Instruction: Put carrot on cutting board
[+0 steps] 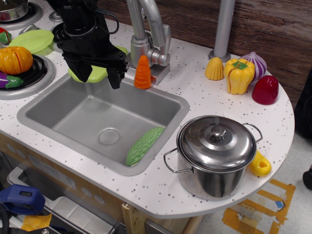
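The black end effector [95, 73] hangs over the far left rim of the sink [58, 122], its two fingers pointing down and standing apart with nothing between them. One finger tip shows near the sink's back edge on the carrot's side; the other is further left, in front of a lime-green surface.

The carrot [142, 72] stands upright, point up, on the table [204, 105] just beside the base of the silver faucet [146, 34], at the sink's back rim. It is just to the side of the end effector's nearer finger, apart from it and not touched.

The cutting board [95, 74] is largely hidden behind the end effector; only lime-green patches show under and beside the fingers, at the sink's back left corner. A round lime-green dish [31, 40] lies further left beside the stove burner [34, 80], on which a ribbed orange pumpkin toy [14, 59] sits.

Inside the sink a bumpy green gourd-like toy [144, 145] leans against the near right wall. A lidded steel pot [216, 153] stands on the table in front right, with a yellow toy piece [260, 165] touching its right side. Toward the back right are a yellow corn piece [214, 68], a yellow bell pepper [239, 74], a purple onion [256, 62] and a dark red toy [264, 90], grouped close together.
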Available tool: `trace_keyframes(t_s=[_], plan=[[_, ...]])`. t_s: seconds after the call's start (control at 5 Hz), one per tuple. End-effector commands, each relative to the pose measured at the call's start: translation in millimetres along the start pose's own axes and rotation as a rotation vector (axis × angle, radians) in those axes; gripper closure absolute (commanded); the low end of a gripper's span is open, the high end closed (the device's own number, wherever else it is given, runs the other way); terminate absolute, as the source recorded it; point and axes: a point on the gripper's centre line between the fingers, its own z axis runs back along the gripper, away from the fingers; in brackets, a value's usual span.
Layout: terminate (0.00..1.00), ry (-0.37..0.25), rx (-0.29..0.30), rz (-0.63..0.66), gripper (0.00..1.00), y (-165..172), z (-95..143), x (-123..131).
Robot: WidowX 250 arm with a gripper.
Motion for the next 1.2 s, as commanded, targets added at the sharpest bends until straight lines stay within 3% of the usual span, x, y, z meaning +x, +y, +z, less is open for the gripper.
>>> trace_keyframes(t_s=[0.0, 1.0], plan=[[0.0, 0.0, 0.0, 0.0, 0.0, 0.0, 0.0, 0.0], [0.0, -0.202, -0.023, -0.115, 0.0, -17.6, -48.0, 52.9]])
